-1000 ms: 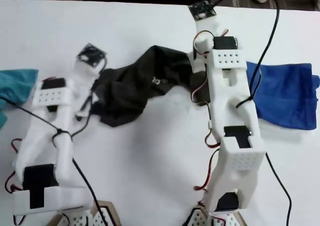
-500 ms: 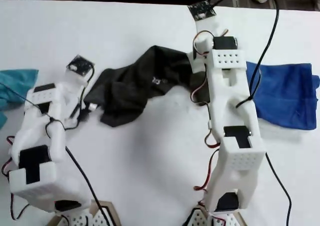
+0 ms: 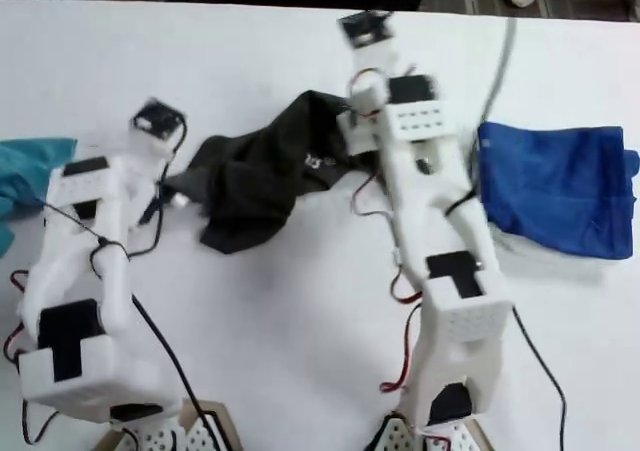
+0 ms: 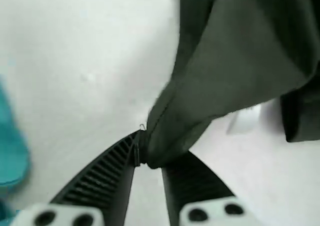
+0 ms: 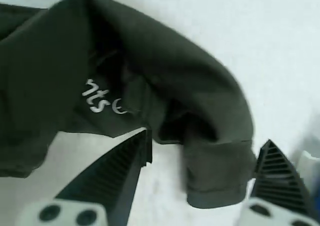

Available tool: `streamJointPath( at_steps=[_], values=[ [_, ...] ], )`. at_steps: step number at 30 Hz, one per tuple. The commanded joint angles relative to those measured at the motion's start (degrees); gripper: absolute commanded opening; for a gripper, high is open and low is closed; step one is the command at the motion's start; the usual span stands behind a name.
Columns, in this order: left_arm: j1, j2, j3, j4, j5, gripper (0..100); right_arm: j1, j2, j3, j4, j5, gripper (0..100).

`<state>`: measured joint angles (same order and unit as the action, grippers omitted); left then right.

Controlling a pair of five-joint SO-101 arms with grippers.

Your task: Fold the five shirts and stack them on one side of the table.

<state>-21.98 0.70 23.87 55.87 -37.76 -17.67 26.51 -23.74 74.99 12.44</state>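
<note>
Wrist views: the left pincer (image 4: 147,158) pinches an edge of the black shirt (image 4: 235,75) crumpled on the table (image 3: 290,351); the right pincer (image 5: 207,141), spread astride a bunched fold, should bite deep before both stretch it flat.

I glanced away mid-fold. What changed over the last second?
The left gripper, shut on an end of the black shirt, pulled back toward its base, dragging that end left. The right gripper, open over the shirt, swung left. The blue shirt and teal shirt stayed put.

Black shirt (image 3: 260,186) with small white print; blue shirt (image 3: 555,186) plain; teal shirt (image 3: 25,171) plain; table (image 3: 300,321) white; arms (image 3: 460,316) white.
</note>
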Motion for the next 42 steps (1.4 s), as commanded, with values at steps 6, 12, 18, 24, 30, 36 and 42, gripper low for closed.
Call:
streamJointPath(
  at_steps=[6,12,18,24,30,36,42],
  values=[
    [-0.2,-11.7,-21.5,17.2,1.6,2,-3.5,-2.8,-0.6,8.0,-2.9,33.0],
    [-3.4,-12.0,-23.4,16.9,1.5,2,-5.8,-11.3,14.9,1.4,-0.6,33.0],
    [-7.8,-12.0,-19.7,12.7,1.1,2,-14.1,-24.6,37.5,-13.9,2.5,33.0],
    [-9.2,-12.0,-18.2,12.8,-2.0,2,-24.4,-33.9,54.2,-23.0,3.0,33.0],
    [-9.2,-12.0,-18.1,13.1,-1.8,2,-28.7,-33.4,57.0,-30.6,2.5,33.0],
    [-9.0,-12.4,-18.5,14.8,-1.6,2,-26.2,-19.6,50.5,-37.0,2.5,33.0],
    [-9.1,-12.4,-18.3,15.4,-1.6,2,-23.3,-6.3,34.4,-30.0,2.4,26.2]
  ],
)
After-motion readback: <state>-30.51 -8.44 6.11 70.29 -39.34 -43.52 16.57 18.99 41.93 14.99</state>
